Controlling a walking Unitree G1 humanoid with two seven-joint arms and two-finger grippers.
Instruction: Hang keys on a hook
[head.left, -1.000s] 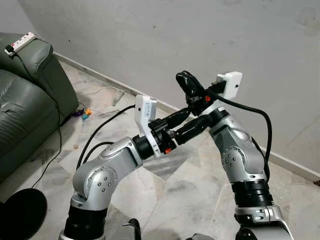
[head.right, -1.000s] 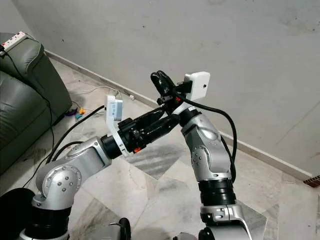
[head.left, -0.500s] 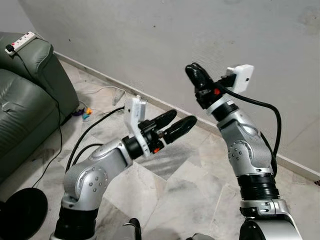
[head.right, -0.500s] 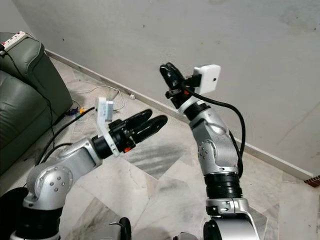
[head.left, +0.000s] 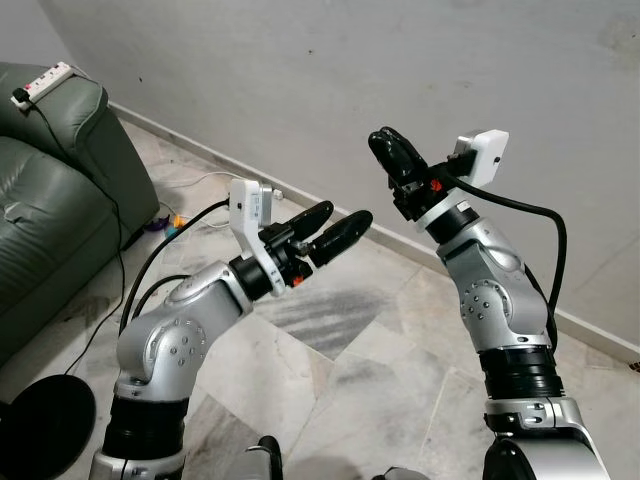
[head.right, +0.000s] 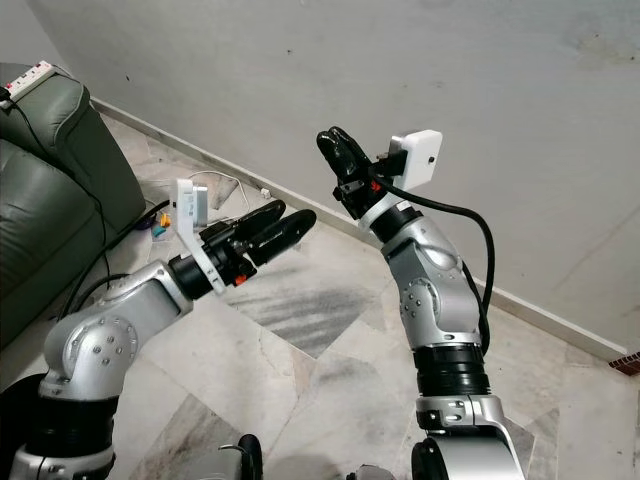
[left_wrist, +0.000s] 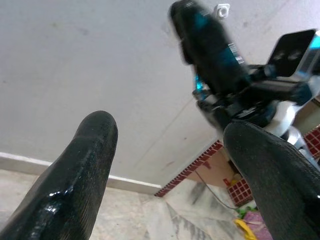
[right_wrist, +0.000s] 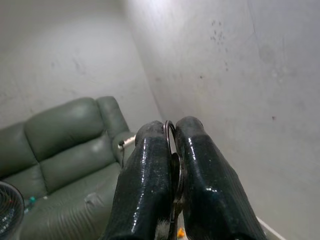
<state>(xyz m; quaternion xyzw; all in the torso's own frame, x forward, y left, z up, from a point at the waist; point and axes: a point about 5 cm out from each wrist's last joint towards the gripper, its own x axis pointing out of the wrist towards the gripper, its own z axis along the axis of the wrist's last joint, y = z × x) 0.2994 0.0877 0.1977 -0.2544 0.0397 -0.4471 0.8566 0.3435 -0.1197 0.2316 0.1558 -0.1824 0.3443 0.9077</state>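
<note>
Right claw (right_wrist: 172, 165): raised near the wall (head.left: 300, 80), fingers pressed together on the keys (right_wrist: 169, 131). Only a thin metal ring visible, edge-on between the fingertips, its top loop standing just proud of the pads. Held so, probably, to leave the loop free for slipping over a hook. Rest of the keys hidden between the fingers.

Left claw (head.left: 330, 225): held out level in front, pointing toward the right claw, fingers apart and holding nothing. Placed well clear of the keys; judged to be standing by, not gripping.

Wall: plain grey, scuffed, with skirting at the floor. Small white fitting (left_wrist: 221, 10) high on the wall past the right claw in the left wrist view; possibly the hook, too small to tell.

Floor (head.left: 360, 350): marble tiles, with cables (head.left: 200, 185) trailing near the skirting.

Sofa (head.left: 50, 200): green, at the left edge of the floor, with a white power strip (head.left: 42, 82) on its arm. Unconnected with the task.

Step in hand, as judged: keys secured in the right claw and lifted to wall height; carrying to the hook and threading the ring not yet done. Risk: ring pinched flat between the pads, so little loop exposed; careful aim needed at the hook.
</note>
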